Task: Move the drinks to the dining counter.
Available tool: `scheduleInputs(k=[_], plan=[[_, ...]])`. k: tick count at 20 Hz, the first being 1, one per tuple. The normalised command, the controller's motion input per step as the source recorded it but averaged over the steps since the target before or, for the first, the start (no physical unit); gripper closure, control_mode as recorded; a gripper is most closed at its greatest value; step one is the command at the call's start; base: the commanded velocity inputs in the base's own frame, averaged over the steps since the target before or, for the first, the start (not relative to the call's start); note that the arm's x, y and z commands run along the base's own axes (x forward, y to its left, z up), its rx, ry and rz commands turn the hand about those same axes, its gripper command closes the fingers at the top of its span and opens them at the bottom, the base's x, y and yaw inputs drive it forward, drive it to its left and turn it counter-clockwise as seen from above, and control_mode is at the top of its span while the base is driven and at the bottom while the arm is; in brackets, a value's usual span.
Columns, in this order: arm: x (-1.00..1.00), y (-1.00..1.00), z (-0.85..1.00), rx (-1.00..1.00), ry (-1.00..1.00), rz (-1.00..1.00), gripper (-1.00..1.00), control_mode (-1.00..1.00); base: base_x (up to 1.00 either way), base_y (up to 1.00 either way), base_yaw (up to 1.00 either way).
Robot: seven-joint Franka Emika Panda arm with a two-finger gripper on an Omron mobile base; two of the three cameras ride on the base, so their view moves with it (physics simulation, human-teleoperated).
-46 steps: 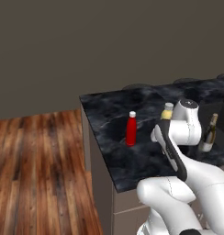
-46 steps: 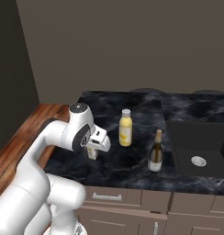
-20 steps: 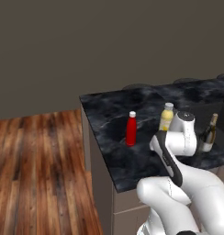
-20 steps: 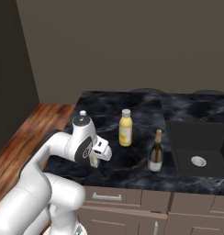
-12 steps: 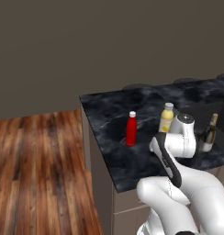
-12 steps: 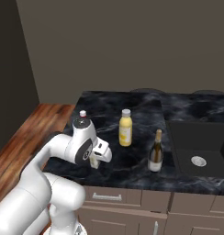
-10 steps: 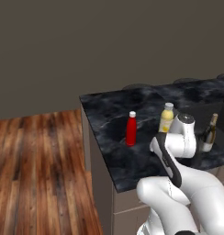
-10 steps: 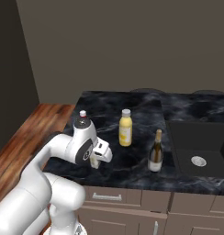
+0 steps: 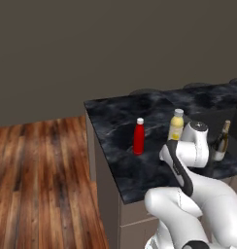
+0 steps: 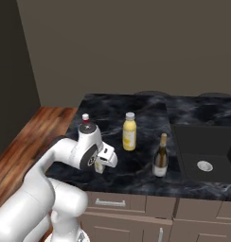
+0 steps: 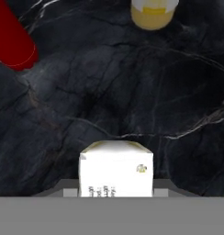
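My gripper (image 10: 102, 163) is shut on the small white-yellow carton (image 11: 116, 172), held just above the black marble worktop (image 10: 136, 177); the carton (image 10: 99, 167) hangs under the hand near the front edge. Beyond it stand the red bottle (image 9: 139, 138) with its white cap (image 10: 85, 116), the yellow juice bottle (image 10: 129, 133) and the dark wine bottle (image 10: 160, 159). The hand view shows the red bottle (image 11: 10, 36) at upper left and the juice bottle (image 11: 153, 11) at the top. The dining counter is out of view.
This worktop sits over handled drawers (image 10: 109, 203) and holds a sink (image 10: 202, 153) at the right. Its free corner (image 9: 91, 104) meets a wooden floor (image 9: 38, 185) on the left. A dark wall stands behind.
The hand has sunk a little and drawn back toward the base with the carton still in it. The three bottles have not moved.
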Motion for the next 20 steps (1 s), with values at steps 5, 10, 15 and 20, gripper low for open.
scheduleInputs(k=[5,10,15,20], plan=[[0.0,0.0,-0.24,0.0,-0.02,0.0,1.0,-1.0,0.0,0.0,0.0],[0.0,0.01,-0.32,0.0,-0.03,0.0,1.0,-1.0,0.0,0.0,0.0],[0.0,0.02,-0.32,0.0,-0.02,0.0,1.0,-1.0,0.0,0.0,0.0],[0.0,0.17,-0.35,-0.01,-0.02,0.0,1.0,-1.0,0.0,0.0,0.0]])
